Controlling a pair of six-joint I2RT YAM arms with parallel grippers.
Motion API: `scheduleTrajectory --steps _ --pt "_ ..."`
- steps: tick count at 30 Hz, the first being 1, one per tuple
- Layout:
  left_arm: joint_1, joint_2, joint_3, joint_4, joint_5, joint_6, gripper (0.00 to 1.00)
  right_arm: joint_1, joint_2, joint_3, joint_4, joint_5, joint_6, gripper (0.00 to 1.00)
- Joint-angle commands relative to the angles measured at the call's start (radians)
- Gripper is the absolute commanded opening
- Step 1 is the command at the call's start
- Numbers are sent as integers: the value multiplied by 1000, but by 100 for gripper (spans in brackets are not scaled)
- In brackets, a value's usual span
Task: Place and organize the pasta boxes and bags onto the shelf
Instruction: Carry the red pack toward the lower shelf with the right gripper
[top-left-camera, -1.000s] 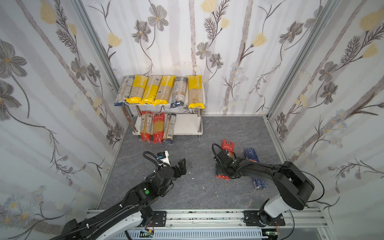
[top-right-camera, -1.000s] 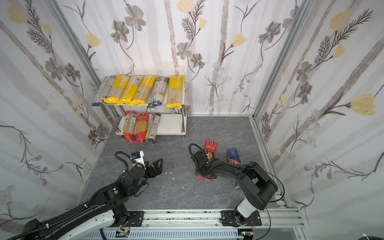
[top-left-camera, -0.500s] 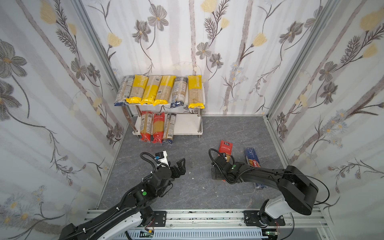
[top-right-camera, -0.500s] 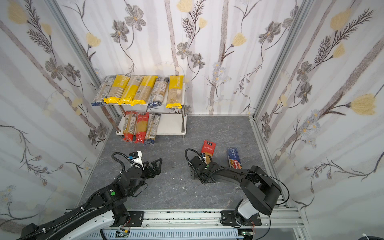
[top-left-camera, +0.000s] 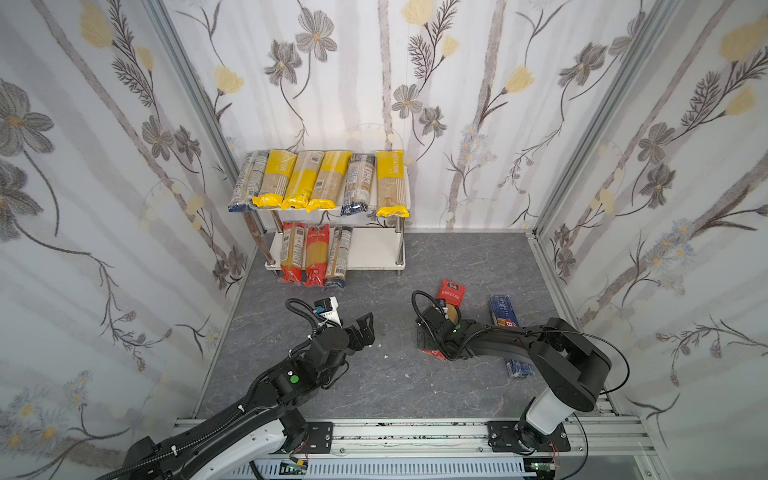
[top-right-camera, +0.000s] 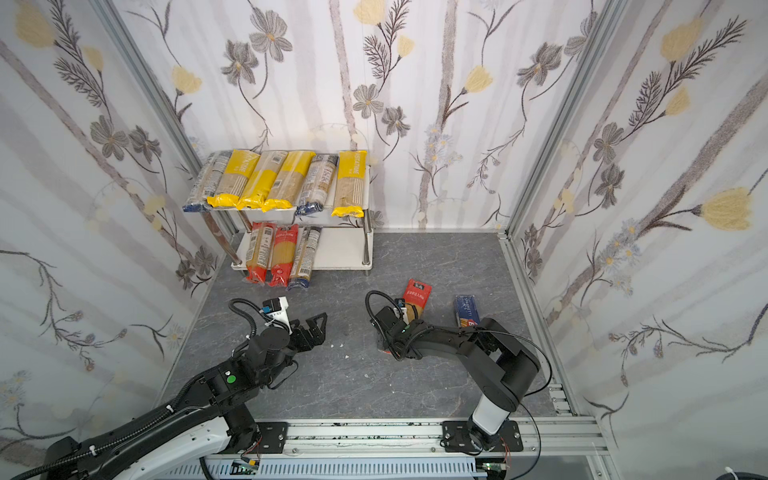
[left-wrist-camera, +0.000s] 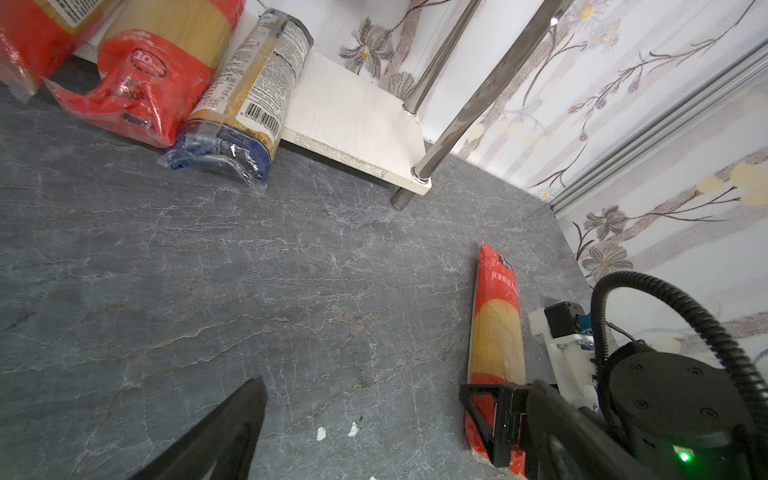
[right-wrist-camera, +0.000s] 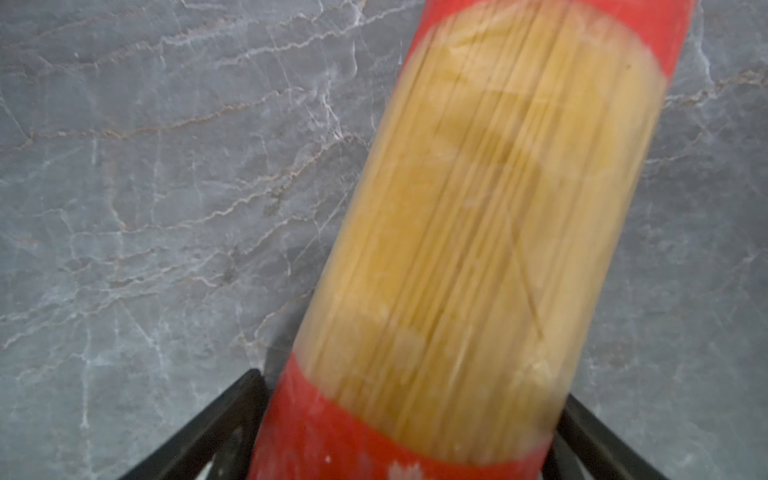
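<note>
Straddling red pack (top-left-camera: 451, 291), right pincer (right-wrist-camera: 411, 386) grip unclear; left pincer (top-left-camera: 365, 332) spread; shelf (top-left-camera: 374, 249) 9 packs (top-left-camera: 299, 178), floor (top-left-camera: 374, 374) 2

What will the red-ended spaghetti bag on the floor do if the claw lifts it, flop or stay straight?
Probably stay fairly straight: the red-ended spaghetti bag is tightly filled with long, straight strands. Its rounded, smooth plastic might slip or roll between the fingers of the right claw. A hard squeeze could snap the thin strands.
</note>
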Motion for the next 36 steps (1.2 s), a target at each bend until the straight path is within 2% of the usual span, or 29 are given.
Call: scheduleTrajectory --steps 1,5,12,17,19,23,28,36 --pt "5 1 19 1 -45 35 100 0 27 -37 -31 -114 5 84" --pt "12 2 20 -4 -52 33 100 23 14 -76 -43 -127 32 81" --pt "17 -18 12 -7 -47 24 100 71 6 -129 -17 -106 78 85" --pt "18 -56 20 -33 -12 18 100 104 45 -169 17 -84 117 80" --pt "17 -76 21 -60 -16 10 100 125 50 -171 14 -69 129 76" --pt "17 -134 20 -131 -48 -28 100 152 46 -182 1 -48 149 55" --pt "16 -209 10 -222 -40 -74 100 188 5 -185 -24 -38 147 37" --pt "16 -342 -22 -308 12 -145 100 276 -72 -144 -57 -31 136 28"
